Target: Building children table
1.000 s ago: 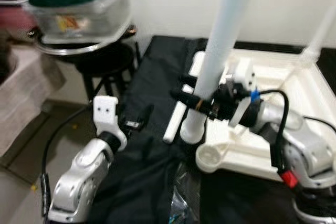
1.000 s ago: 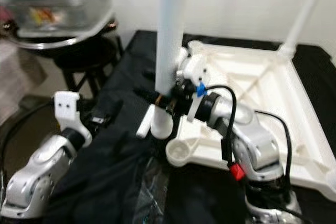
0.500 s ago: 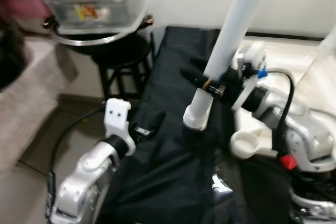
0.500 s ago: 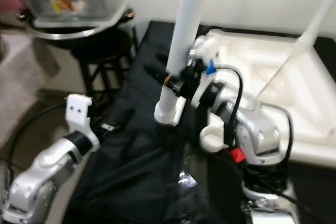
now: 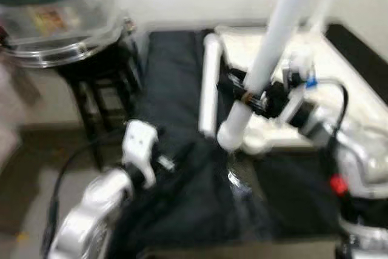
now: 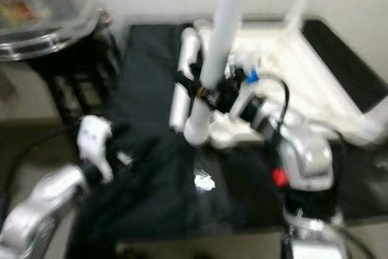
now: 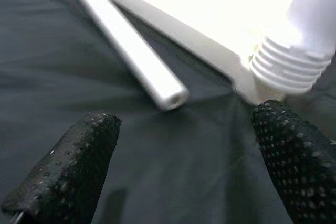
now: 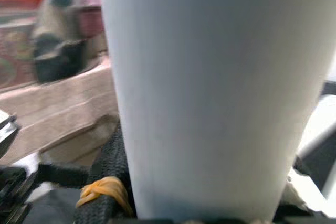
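White plastic dominates my head views: the right gripper is clamped around a tilted table leg, whose lower end hangs just above the black cloth beside the upturned tabletop. A second leg lies flat on the cloth. The left gripper hovers over the cloth.

Left wrist view: my fingers are spread wide, touching nothing; the threaded leg end sits near one fingertip.

Right wrist view: the gripped leg is pinched tight.
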You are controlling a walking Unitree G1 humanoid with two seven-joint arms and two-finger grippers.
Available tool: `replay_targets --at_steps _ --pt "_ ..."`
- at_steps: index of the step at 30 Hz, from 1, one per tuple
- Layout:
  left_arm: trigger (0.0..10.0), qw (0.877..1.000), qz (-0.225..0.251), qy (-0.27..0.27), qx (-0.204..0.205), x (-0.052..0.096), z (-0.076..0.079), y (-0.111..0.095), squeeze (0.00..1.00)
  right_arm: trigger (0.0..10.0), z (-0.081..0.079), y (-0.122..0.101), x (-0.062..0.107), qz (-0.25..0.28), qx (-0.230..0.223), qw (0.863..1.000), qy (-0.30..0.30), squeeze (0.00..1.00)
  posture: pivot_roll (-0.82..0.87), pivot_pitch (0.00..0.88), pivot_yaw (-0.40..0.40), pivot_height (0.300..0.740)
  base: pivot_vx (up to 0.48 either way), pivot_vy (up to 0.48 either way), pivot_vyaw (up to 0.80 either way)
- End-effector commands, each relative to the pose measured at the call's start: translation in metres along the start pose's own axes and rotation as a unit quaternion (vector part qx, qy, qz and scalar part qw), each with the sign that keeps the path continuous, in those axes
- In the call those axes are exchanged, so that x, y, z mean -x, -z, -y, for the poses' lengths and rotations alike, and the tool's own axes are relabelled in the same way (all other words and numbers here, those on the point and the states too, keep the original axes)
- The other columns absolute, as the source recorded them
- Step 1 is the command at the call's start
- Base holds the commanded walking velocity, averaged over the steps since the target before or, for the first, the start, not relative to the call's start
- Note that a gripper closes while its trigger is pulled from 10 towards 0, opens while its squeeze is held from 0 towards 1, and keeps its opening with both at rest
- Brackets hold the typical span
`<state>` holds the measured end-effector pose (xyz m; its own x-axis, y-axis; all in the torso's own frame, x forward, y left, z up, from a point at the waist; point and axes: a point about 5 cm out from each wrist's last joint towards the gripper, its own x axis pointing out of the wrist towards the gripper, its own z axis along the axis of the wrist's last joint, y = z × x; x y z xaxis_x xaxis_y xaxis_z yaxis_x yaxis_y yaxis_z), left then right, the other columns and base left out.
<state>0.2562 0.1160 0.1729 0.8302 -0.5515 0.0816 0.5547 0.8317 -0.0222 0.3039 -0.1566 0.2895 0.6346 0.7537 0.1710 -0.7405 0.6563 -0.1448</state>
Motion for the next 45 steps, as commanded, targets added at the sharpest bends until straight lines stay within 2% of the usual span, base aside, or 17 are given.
replay_targets --at_steps 1,5,8,15,19,22,23,25,27,28,29,32,33,34,38,42,45 --pt "10.0 1.0 0.011 -0.001 0.002 0.0 0.002 -0.001 0.0 10.0 0.004 0.0 -0.001 0.003 0.011 1.0 0.011 0.0 -0.03 0.234 0.009 0.74 0.0 0.0 -0.8" --pt "10.0 1.0 0.016 -0.003 0.002 0.0 0.002 -0.002 0.0 10.0 0.008 0.0 -0.004 0.006 0.017 0.999 0.026 0.0 -0.03 0.235 0.007 0.74 0.0 0.0 -0.8" --pt "10.0 0.999 0.029 -0.024 0.005 -0.001 -0.001 -0.006 0.0 10.0 0.022 -0.004 -0.019 0.012 0.047 0.994 0.096 0.0 -0.03 0.246 0.0 0.74 0.0 0.0 -0.39" --pt "10.0 0.998 0.043 -0.044 0.005 0.0 -0.003 -0.011 0.0 10.0 0.031 -0.012 -0.039 0.039 0.068 0.992 0.1 0.0 -0.03 0.267 -0.005 0.74 0.0 0.0 0.0" --pt "10.0 0.998 0.051 -0.048 0.004 0.002 -0.004 -0.014 0.0 10.0 0.03 -0.018 -0.047 0.064 0.084 0.992 0.072 0.0 -0.02 0.273 -0.007 0.74 0.0 0.0 0.0" --pt "10.0 0.997 0.053 -0.052 0.003 0.006 -0.003 -0.016 0.0 10.0 0.019 -0.023 -0.054 0.111 0.034 0.991 -0.063 0.0 -0.01 0.29 -0.008 0.74 0.0 0.0 0.0" --pt "10.0 0.997 0.053 -0.052 0.003 0.006 -0.003 -0.016 0.0 10.0 0.019 -0.023 -0.054 0.111 0.034 0.991 -0.063 0.0 -0.01 0.29 -0.008 0.74 0.0 0.0 0.0" --pt "10.0 0.997 0.053 -0.053 0.004 0.008 -0.002 -0.017 0.0 10.0 0.012 -0.027 -0.056 0.123 0.021 0.982 -0.145 0.0 0.0 0.296 -0.007 0.74 0.0 0.0 0.0" --pt "10.0 0.997 0.053 -0.053 0.004 0.008 -0.002 -0.017 0.0 10.0 0.012 -0.027 -0.056 0.123 0.021 0.982 -0.145 0.0 0.0 0.296 -0.007 0.74 0.0 0.0 0.0" --pt "10.0 0.997 0.051 -0.051 0.009 0.011 0.001 -0.016 0.0 10.0 0.009 -0.031 -0.056 0.111 0.023 0.972 -0.204 0.0 0.01 0.305 -0.008 0.74 0.0 0.0 0.0" --pt "10.0 0.997 0.051 -0.051 0.009 0.011 0.001 -0.016 0.0 10.0 0.009 -0.031 -0.056 0.111 0.023 0.972 -0.204 0.0 0.01 0.305 -0.008 0.74 0.0 0.0 0.0" --pt "10.0 0.998 0.047 -0.033 0.019 0.022 0.009 -0.016 0.0 10.0 0.012 -0.05 -0.055 0.082 0.026 0.933 -0.35 0.0 0.03 0.321 -0.019 0.74 0.0 0.0 0.0" --pt "10.0 0.998 0.047 -0.033 0.019 0.022 0.009 -0.016 0.0 10.0 0.012 -0.05 -0.055 0.082 0.026 0.933 -0.35 0.0 0.03 0.321 -0.019 0.74 0.0 0.0 0.0" --pt "10.0 0.998 0.045 -0.029 0.02 0.024 0.011 -0.016 0.0 10.0 0.013 -0.052 -0.054 0.064 0.034 0.92 -0.384 0.0 0.04 0.324 -0.019 0.74 0.0 0.0 0.0" --pt "10.0 0.999 0.042 -0.023 0.02 0.028 0.015 -0.015 0.0 10.0 0.018 -0.06 -0.053 0.037 0.058 0.908 -0.412 0.0 0.05 0.342 -0.019 0.74 0.0 0.0 0.0" --pt "10.0 0.998 0.045 -0.02 0.026 0.03 0.018 -0.016 0.0 10.0 0.023 -0.063 -0.053 0.005 0.096 0.905 -0.414 0.0 0.04 0.359 -0.022 0.74 0.0 0.0 0.0" --pt "10.0 0.998 0.046 -0.02 0.026 0.03 0.019 -0.016 0.0 10.0 0.022 -0.063 -0.054 0.009 0.098 0.904 -0.416 0.0 0.04 0.369 -0.022 0.74 0.0 0.0 0.0"
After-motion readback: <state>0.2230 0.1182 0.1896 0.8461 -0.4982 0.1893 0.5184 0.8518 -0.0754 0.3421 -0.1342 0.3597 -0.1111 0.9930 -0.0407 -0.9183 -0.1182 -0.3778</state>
